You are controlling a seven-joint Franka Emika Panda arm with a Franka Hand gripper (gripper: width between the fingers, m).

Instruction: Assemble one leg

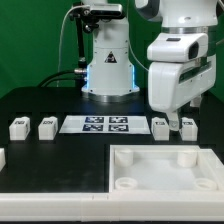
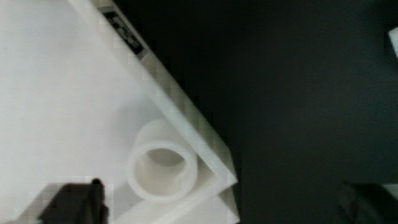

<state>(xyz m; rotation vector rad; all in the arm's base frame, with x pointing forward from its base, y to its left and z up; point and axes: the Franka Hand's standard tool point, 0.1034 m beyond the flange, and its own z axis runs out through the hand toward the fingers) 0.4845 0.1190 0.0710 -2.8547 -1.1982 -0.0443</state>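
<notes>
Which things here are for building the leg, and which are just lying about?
For the job:
- pincer, open
- four legs in a row: far-left leg, second leg, third leg, far-right leg
- white panel with round sockets

Just lying about:
- marker board
</notes>
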